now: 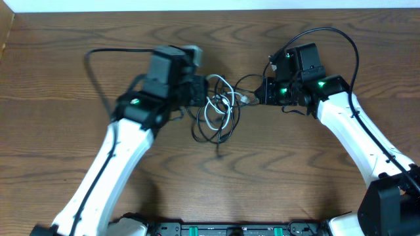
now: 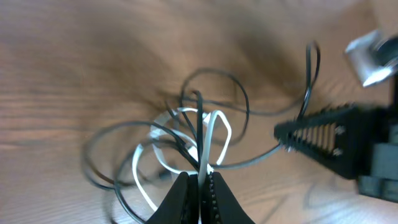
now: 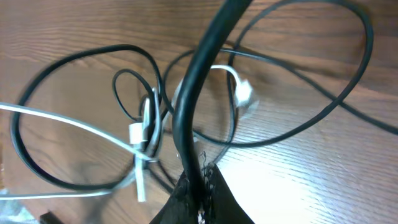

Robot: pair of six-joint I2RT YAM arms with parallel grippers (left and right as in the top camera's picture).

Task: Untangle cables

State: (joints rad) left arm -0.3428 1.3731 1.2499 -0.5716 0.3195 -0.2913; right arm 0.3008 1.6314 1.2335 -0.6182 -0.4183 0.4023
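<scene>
A thin white cord (image 1: 220, 107) and a thin black cord (image 1: 211, 136) lie tangled in loops on the wooden table between my two grippers. My left gripper (image 2: 200, 180) is shut on the white cord (image 2: 211, 134), with black cord (image 2: 214, 81) loops around it; in the overhead view it (image 1: 200, 92) sits at the tangle's left edge. My right gripper (image 3: 199, 180) is shut on the black cord (image 3: 199, 81), which runs up from the jaws. The white cord (image 3: 144, 134) hangs to its left. In the overhead view the right gripper (image 1: 262, 94) is at the tangle's right edge.
The wooden table (image 1: 262, 170) spreads around the tangle. Thick black arm cables arc behind the left arm (image 1: 98, 65) and over the right arm (image 1: 341, 39). My right gripper's fingers (image 2: 323, 134) show in the left wrist view.
</scene>
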